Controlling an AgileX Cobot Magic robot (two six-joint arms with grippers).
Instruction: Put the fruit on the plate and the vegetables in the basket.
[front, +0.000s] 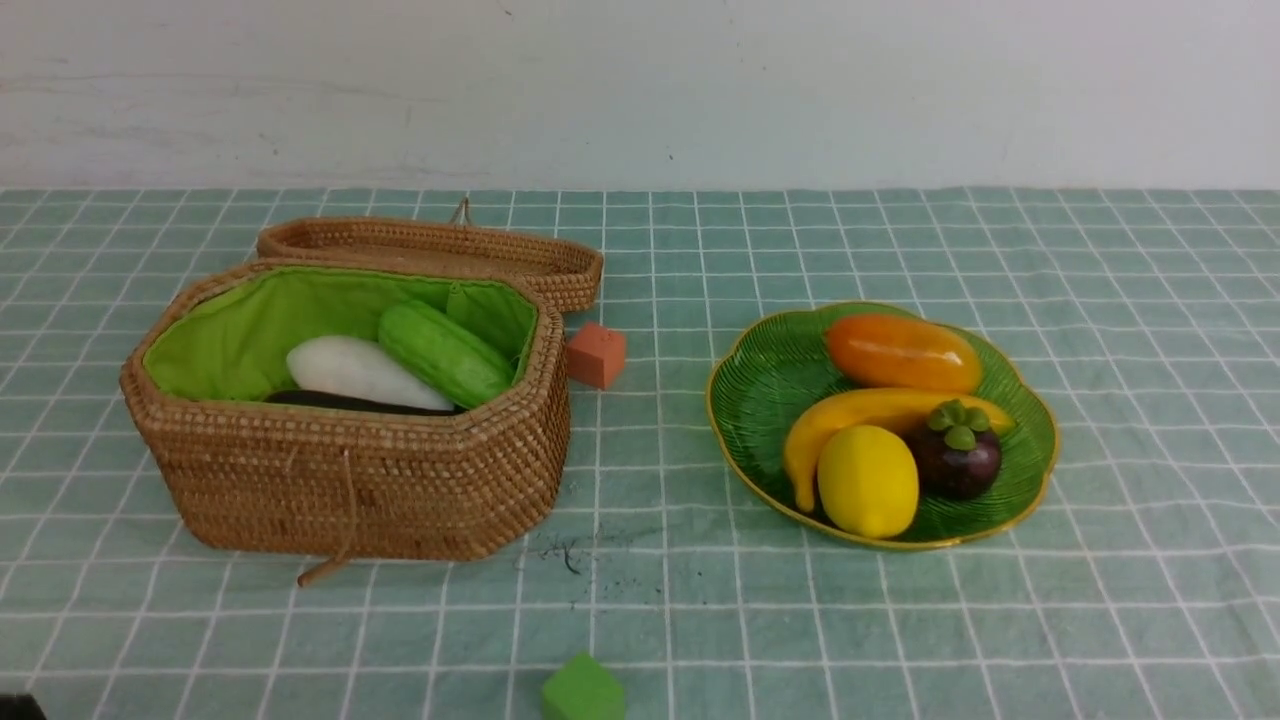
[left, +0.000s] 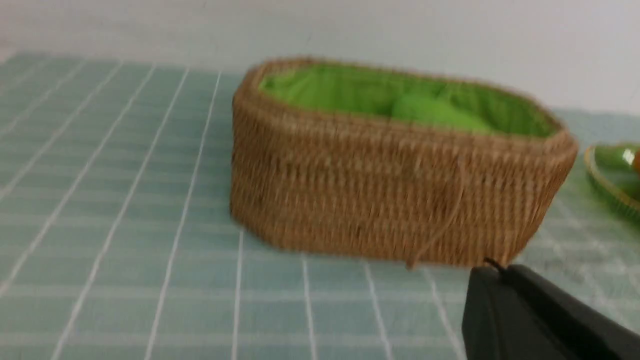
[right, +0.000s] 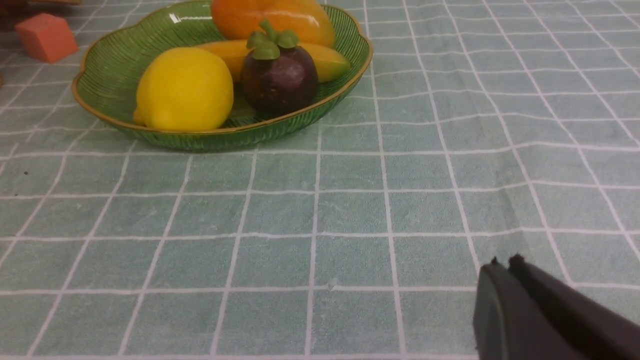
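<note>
The wicker basket (front: 350, 470) stands at the left with its lid (front: 430, 248) folded back. Inside lie a white radish (front: 360, 372), a green gourd (front: 443, 352) and a dark eggplant (front: 340, 402); the potato is hidden. The green plate (front: 770, 370) at the right holds the mango (front: 900, 352), banana (front: 850, 415), lemon (front: 866, 480) and mangosteen (front: 955, 455). My left gripper (left: 500, 270) is shut and empty, near the basket (left: 390, 200) front. My right gripper (right: 502, 262) is shut and empty, over bare cloth short of the plate (right: 225, 137). Only a dark tip of the left gripper shows in the front view.
An orange-red cube (front: 596, 354) sits between basket and plate, also visible as the cube (right: 46, 37) in the right wrist view. A green cube (front: 583, 690) lies at the front edge. The checked green tablecloth (front: 1150, 400) covers the table up to the white wall.
</note>
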